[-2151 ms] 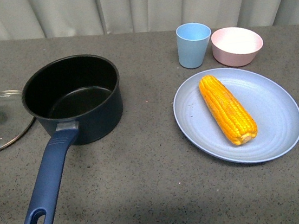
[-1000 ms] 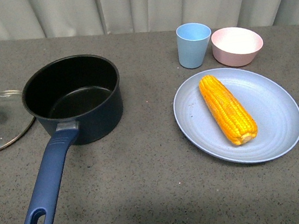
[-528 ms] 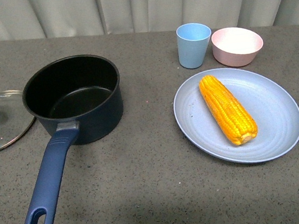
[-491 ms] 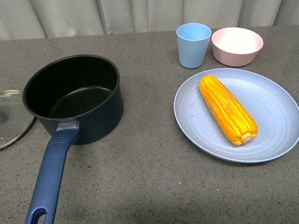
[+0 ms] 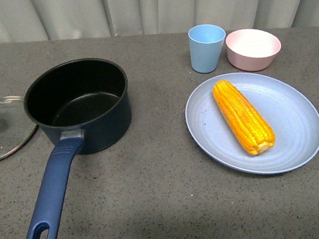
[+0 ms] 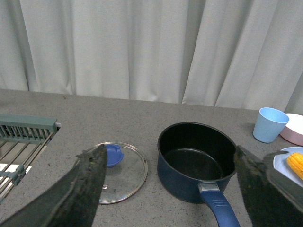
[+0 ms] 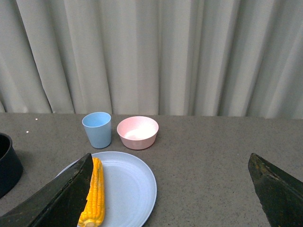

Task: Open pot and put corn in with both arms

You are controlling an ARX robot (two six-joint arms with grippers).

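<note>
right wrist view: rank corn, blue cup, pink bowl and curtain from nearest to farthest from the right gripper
1. corn, lying on the plate, just ahead of the right gripper.
2. blue cup and pink bowl, side by side beyond the plate; too close to call.
3. curtain, at the very back, behind them all.

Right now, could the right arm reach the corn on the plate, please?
Probably yes: the right claw is open, the corn lies uncovered on the plate, and the cup and bowl stand behind, apart from it.
</note>
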